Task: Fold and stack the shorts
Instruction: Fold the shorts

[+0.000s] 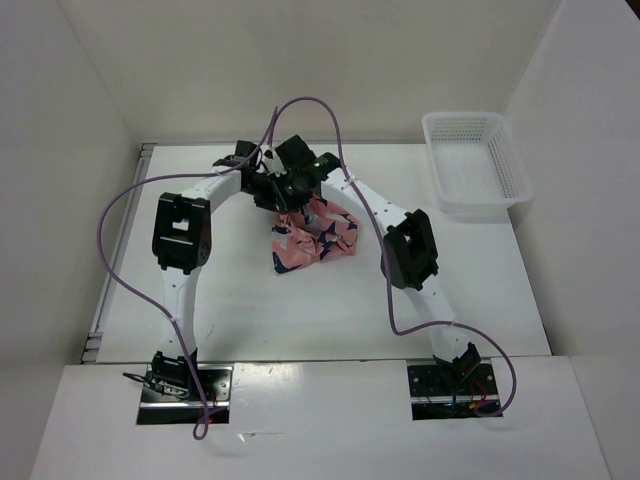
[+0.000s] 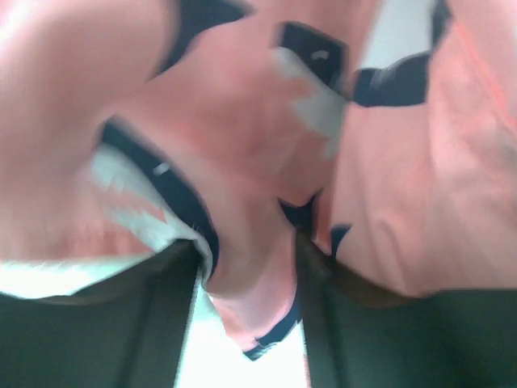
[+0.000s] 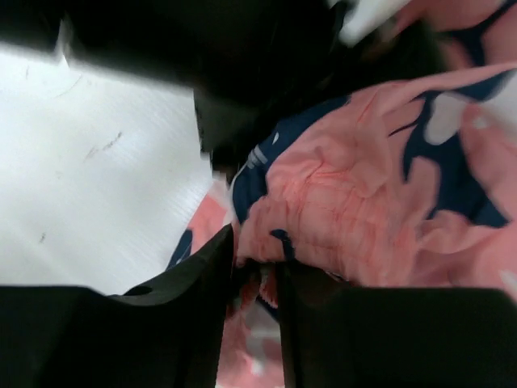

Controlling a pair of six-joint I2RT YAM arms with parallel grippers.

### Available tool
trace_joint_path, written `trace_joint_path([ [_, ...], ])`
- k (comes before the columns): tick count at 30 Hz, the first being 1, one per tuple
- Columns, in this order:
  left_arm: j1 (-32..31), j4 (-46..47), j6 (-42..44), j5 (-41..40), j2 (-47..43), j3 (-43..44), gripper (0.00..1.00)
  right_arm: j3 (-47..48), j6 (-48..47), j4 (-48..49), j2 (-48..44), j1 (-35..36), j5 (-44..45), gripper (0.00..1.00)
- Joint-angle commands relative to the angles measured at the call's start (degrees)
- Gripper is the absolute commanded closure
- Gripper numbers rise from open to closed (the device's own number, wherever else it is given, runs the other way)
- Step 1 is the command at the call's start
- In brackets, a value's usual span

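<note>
Shorts (image 1: pixel 312 238), bunched on tabletop (image 1: pixel 220 290); left end effector (image 2: pixel 246 271) opening around cloth, right end effector (image 3: pixel 257 260) pinching cloth. Step: apparently opening the bundle. Next: draw grips apart, flatten.

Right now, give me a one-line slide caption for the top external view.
Mid-table, the left gripper opens around the bunched shorts and the right gripper pinches them; white mesh basket sits far right.

Probably a robotics lab cell — a white table (image 1: pixel 250 320) boxed in by plain white panels (image 1: pixel 60 150), the left arm (image 1: pixel 180 235) and right arm (image 1: pixel 410 255) bolted at its edge, purple cables (image 1: pixel 101 235) trailing.
</note>
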Motion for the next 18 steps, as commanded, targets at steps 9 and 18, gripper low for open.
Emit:
trace_joint_path([
  [9, 3.47, -4.21, 0.69, -11.27, -3.89, 7.22, 0.12, -0.48, -4.23, 3.87, -4.59, 1.08, -17.21, 0.30],
  [18, 4.61, -4.91, 0.69, -23.33, -8.82, 9.15, 0.01, -21.89, -8.36, 18.77, -25.32, 1.08, -10.12, 0.41],
])
